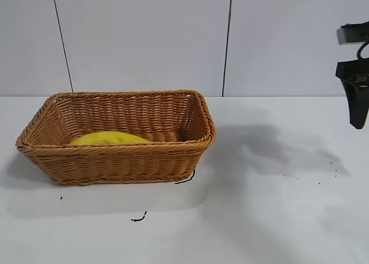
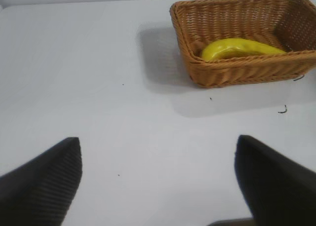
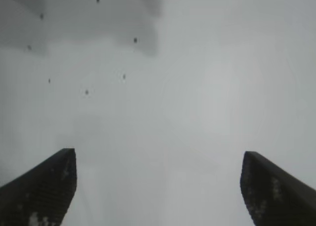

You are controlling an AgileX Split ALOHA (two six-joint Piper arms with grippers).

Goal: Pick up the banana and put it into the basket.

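The yellow banana [image 1: 109, 138] lies inside the tan wicker basket [image 1: 115, 160] at the left of the white table; the near wall hides its lower part. The left wrist view shows the same banana [image 2: 239, 48] curved along the bottom of the basket [image 2: 232, 75]. My right gripper [image 1: 358, 102] hangs high at the far right edge, well away from the basket; in its wrist view the right gripper [image 3: 158, 159] is open over bare table with nothing between the fingers. My left gripper [image 2: 158, 147] is open and empty too, some way from the basket.
Two short dark scraps [image 1: 138, 218] [image 1: 185, 179] lie on the table by the basket's front right corner. Small dark specks [image 1: 320, 174] dot the table at the right. A white panelled wall [image 1: 144, 39] stands behind.
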